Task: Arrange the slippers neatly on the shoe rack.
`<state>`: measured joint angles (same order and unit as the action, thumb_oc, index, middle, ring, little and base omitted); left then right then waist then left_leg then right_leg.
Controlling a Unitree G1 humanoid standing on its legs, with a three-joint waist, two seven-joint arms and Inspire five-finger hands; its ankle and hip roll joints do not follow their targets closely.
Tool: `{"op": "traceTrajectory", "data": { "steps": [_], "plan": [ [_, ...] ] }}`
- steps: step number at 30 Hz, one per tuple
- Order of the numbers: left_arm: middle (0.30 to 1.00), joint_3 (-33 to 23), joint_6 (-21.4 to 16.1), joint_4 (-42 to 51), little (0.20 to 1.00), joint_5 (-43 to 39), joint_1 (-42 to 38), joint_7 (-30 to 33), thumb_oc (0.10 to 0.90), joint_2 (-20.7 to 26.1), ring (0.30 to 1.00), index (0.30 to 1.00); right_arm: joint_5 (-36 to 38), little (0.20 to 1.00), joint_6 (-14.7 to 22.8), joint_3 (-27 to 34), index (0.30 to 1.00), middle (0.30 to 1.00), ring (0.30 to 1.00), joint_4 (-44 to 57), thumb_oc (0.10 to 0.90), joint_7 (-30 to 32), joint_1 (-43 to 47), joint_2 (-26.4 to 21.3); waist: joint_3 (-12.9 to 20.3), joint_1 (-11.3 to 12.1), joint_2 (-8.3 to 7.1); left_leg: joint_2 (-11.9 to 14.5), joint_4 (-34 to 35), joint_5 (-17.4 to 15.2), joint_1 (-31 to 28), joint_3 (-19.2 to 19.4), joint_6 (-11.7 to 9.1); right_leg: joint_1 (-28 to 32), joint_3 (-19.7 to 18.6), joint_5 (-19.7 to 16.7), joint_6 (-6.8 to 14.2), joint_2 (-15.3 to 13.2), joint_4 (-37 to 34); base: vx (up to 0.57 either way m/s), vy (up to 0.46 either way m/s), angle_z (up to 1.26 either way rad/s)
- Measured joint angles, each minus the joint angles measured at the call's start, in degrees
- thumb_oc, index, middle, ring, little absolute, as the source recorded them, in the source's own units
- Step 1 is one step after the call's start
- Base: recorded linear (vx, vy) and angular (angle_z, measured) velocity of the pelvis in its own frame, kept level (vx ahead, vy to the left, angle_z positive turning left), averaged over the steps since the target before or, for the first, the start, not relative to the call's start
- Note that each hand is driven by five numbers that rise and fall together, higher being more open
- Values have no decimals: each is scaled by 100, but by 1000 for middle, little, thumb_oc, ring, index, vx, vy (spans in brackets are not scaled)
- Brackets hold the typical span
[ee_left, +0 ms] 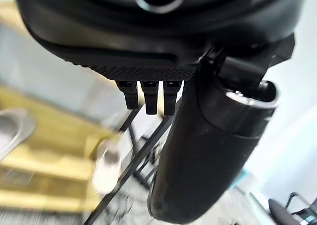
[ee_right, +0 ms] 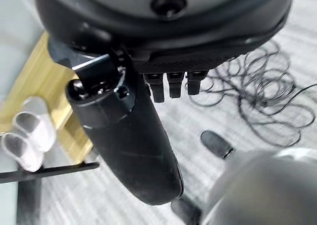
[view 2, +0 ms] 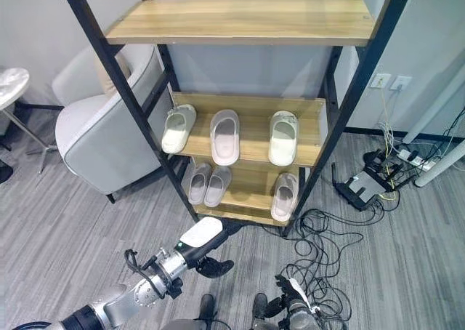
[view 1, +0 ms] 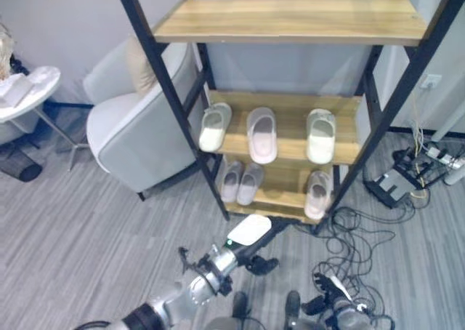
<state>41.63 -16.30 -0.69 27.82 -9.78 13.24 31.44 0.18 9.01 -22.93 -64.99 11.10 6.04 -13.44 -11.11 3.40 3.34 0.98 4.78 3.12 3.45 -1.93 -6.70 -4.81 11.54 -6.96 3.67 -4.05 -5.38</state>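
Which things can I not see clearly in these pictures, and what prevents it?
1. Left wrist view: the slippers on the shoe rack are blurred, so I cannot tell which ones they are.
2. Eye views: the white piece at the left hand is too small to tell slipper from cover.
3. Eye views: the right forearm is cut off by the bottom edge.

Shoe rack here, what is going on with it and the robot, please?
The robot stands before the shoe rack, putting slippers in order. Three pale slippers lie side by side on the middle shelf. On the lower shelf a pair lies at the left and a single slipper at the right. The left hand reaches towards the foot of the rack. It holds nothing. The right hand hangs low over the floor.
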Motion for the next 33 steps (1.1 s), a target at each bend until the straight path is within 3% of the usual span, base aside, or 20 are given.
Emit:
{"op": "traceTrajectory", "data": {
  "steps": [4,7,9,13,19,22,27,33],
  "plan": [
    [900,-654,-5,1050,900,90,-142,535,800,110,900,900,44,900,10,-3,900,900,900,-14,800,32,-25,17,-38,13,-64,-11,0,104,258,0,29,-256,3,-70,9,-10,1,-78,22,0],
    [900,-1182,44,1261,900,256,-592,912,800,126,900,900,51,900,15,-58,900,900,900,0,800,47,10,19,-136,11,-131,-8,-20,160,448,-32,20,-424,11,-118,45,-1,2,-73,16,5],
    [900,-1295,277,1194,900,456,-1132,1123,800,108,900,900,50,900,12,-119,900,900,900,175,800,44,40,-25,-249,38,-181,-19,-21,218,557,-81,21,-506,18,-203,0,-3,2,-80,33,13],
    [900,-1358,706,382,900,396,-2226,1439,800,-352,900,900,51,900,32,-323,900,900,900,221,800,-16,339,-17,-543,-7,-216,-21,-24,321,823,-86,18,-773,11,-265,39,5,41,-30,45,1],
    [900,-1547,1481,-585,900,75,-3053,1652,800,-584,900,900,50,900,9,-355,900,900,900,230,800,-69,584,-5,-851,-48,-201,-19,-24,559,985,9,139,-990,-5,-480,-45,14,47,6,46,-12],
    [900,-1685,1619,-806,900,-285,-3183,1690,800,-798,900,900,51,900,-30,-418,900,900,900,225,800,-69,655,-52,-930,-84,-177,-19,-25,632,986,21,196,-996,-14,-511,-87,19,49,21,43,-5],
    [900,-1695,1912,-1644,900,-800,-4123,1820,800,-1298,900,900,51,900,-66,-466,900,900,900,221,800,-74,970,-78,-1107,-200,-168,-73,-26,585,998,44,279,-1016,-13,-514,-88,-3,52,30,64,0],
    [900,-1587,2128,-2208,900,-961,-4868,1886,800,-1259,900,900,53,900,-64,-587,900,900,900,222,800,-127,1163,-44,-1108,-382,-169,-158,-25,527,1031,189,364,-1100,-120,-516,-85,-82,52,49,40,-9]
  ]
}}
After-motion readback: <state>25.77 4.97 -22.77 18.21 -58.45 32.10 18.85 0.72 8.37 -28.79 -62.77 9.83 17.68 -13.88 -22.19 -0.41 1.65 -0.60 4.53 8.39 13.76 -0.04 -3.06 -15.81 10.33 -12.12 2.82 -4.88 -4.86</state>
